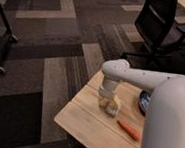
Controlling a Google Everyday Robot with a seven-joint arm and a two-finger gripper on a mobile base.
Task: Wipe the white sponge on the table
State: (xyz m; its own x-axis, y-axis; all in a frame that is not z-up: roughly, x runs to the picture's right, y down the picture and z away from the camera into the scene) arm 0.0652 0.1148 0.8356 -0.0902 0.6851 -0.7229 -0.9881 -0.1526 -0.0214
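The white sponge point(112, 107) is a small off-white block held above the light tan wooden table point(83, 119), near its left middle. My gripper point(109, 101) comes straight down from the white wrist point(114, 72) and is shut on the sponge, holding it above the tabletop. The arm reaches in from the right and hides much of the table's right side.
A slim orange stick point(129, 130) lies on the table just right of and in front of the sponge. A blue bowl point(143, 102) shows partly behind the arm. A black office chair point(157, 23) stands behind the table. The table's left edge drops to carpet.
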